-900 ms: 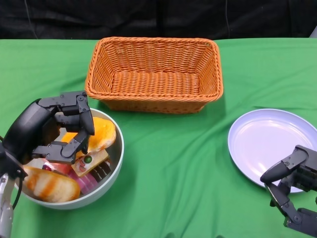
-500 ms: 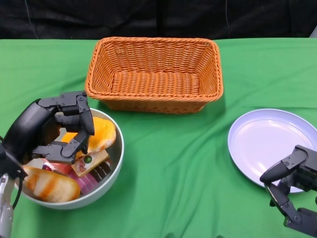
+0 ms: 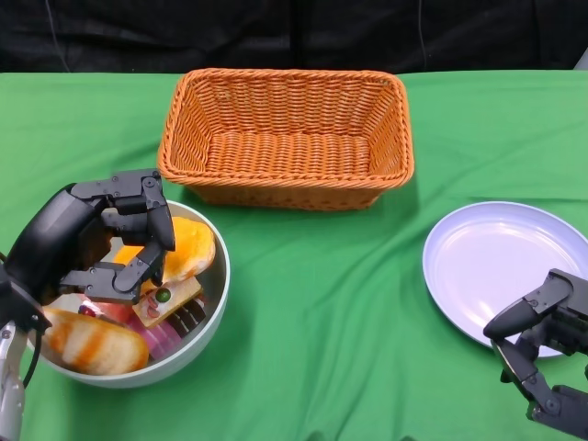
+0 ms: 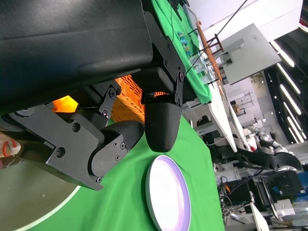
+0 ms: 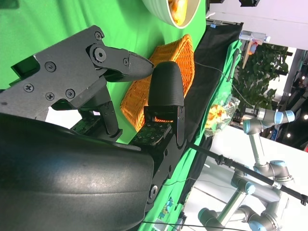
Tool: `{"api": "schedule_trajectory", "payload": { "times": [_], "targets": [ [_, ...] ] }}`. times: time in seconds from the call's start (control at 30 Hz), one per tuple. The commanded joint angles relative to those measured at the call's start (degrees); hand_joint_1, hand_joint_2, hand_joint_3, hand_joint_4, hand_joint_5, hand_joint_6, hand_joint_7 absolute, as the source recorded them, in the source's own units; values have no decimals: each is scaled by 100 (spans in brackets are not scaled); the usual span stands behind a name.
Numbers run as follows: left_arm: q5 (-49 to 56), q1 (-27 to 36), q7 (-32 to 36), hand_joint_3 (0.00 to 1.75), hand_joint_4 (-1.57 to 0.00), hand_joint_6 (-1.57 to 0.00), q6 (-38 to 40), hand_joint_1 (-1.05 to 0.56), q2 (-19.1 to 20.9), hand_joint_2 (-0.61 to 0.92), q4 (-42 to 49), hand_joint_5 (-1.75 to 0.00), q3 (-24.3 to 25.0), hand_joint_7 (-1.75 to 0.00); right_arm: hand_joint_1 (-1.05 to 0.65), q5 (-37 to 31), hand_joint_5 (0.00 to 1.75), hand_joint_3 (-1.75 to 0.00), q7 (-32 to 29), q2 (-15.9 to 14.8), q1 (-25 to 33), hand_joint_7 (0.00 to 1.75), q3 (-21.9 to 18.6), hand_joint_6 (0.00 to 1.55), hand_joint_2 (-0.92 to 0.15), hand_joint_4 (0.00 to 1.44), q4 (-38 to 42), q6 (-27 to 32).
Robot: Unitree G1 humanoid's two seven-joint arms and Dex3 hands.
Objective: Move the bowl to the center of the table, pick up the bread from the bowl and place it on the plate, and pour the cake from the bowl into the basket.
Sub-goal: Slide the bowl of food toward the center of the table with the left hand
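The pale bowl (image 3: 219,276) stands at the table's front left. It holds an orange bread roll (image 3: 188,246), a glazed bread (image 3: 92,342) and cake slices (image 3: 167,303). My left hand (image 3: 92,241) hangs over the bowl's left part, fingers curved and closed, tips close beside the orange roll. In the left wrist view nothing lies between the fingers (image 4: 161,130), and the roll (image 4: 65,103) shows behind them. My right hand (image 3: 542,344) sits closed at the front edge of the white plate (image 3: 501,262), holding nothing.
The wicker basket (image 3: 287,138) stands at the back centre. Bare green cloth (image 3: 322,303) stretches between bowl and plate. The right wrist view shows the basket (image 5: 154,82) and the bowl (image 5: 171,12) far off. A black backdrop closes the table's far edge.
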Motion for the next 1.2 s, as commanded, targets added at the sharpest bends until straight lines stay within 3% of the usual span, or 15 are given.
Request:
{"api": "schedule_trajectory", "payload": {
  "times": [0.03,0.3,0.4,0.43,0.47,0.53,0.6,0.7,0.9,1.17,1.2],
  "targets": [
    [-85,46,-19,118,-83,-68,-81,-11,87,56,56,-175,46,-156,-18,20,154,-81,-31,-55,24,115,-39,79,-60,79,48,-72],
    [-319,52,-259,110,-80,-70,-166,-9,72,61,4,-174,55,-147,-20,10,154,-83,-42,-47,35,115,-28,79,-58,80,123,-152],
    [-336,1,-160,82,-78,-80,-667,-19,18,69,-30,-140,162,-91,-20,-61,155,-83,-44,-77,-1,115,-30,79,-59,80,232,-286],
    [-351,-17,-68,71,-78,-82,-714,-22,14,74,-54,-134,215,-80,-20,-65,155,-83,-40,-79,-6,115,-28,79,-59,80,238,-281],
    [-364,-28,-11,46,-75,-81,-731,-29,13,84,-66,-119,249,-62,-19,-66,155,-83,-37,-78,-7,115,-26,79,-59,80,240,-276],
    [-438,-107,57,30,-73,-79,-865,-36,17,90,-34,-101,363,-41,-18,-75,155,-84,-38,-72,-37,115,-15,78,-58,80,281,-284],
    [-482,-167,163,26,-72,-77,-993,-43,23,92,4,-83,461,-24,-19,-94,154,-84,-52,-62,-51,115,-7,78,-58,80,293,-266],
    [-553,-226,366,26,-81,-76,-1007,-55,36,92,-40,-38,600,-5,-20,-149,153,-84,-78,-55,-60,114,9,79,-57,80,295,-240],
    [-305,-382,871,30,-71,-71,-1086,-69,200,92,157,-13,778,0,-22,-123,152,-81,-84,-44,-76,113,37,79,-59,81,337,-225],
    [937,-695,2064,41,-63,-62,-961,-75,771,92,975,-3,699,0,-19,-123,151,-76,-115,-38,-71,112,64,79,-61,81,364,-214],
    [1092,-721,2198,46,-56,-54,-818,-78,855,92,1034,-1,655,0,-20,-125,151,-75,-121,-37,-72,112,70,79,-62,81,355,-192]
  ]
}}
